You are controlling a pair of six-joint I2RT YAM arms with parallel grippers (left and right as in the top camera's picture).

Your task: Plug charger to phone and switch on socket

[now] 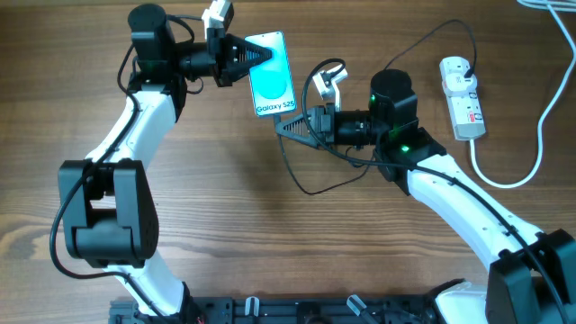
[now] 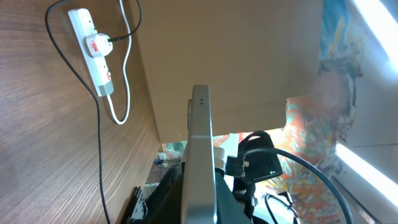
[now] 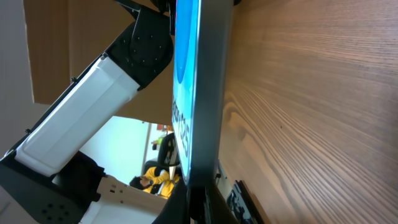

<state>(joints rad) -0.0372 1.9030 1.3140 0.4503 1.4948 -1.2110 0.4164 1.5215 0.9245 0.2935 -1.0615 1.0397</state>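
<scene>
The phone [image 1: 273,79] has a teal screen reading "Galaxy S25". My left gripper [image 1: 254,57] is shut on its upper left edge and holds it above the table. In the left wrist view the phone [image 2: 199,149] shows edge-on between the fingers [image 2: 199,208]. My right gripper [image 1: 286,128] is shut on the charger tip right at the phone's lower end. In the right wrist view the phone [image 3: 208,81] stands straight above the fingers [image 3: 198,208], and the tip is mostly hidden. The thin black charger cable [image 1: 310,191] loops over the table. The white socket [image 1: 462,97] lies at the right.
The socket's thick white cord [image 1: 538,135] curves along the right edge. A black cable [image 1: 432,36] runs from a plug in the socket towards my right arm. The socket [image 2: 93,50] and cable [image 2: 99,155] also show in the left wrist view.
</scene>
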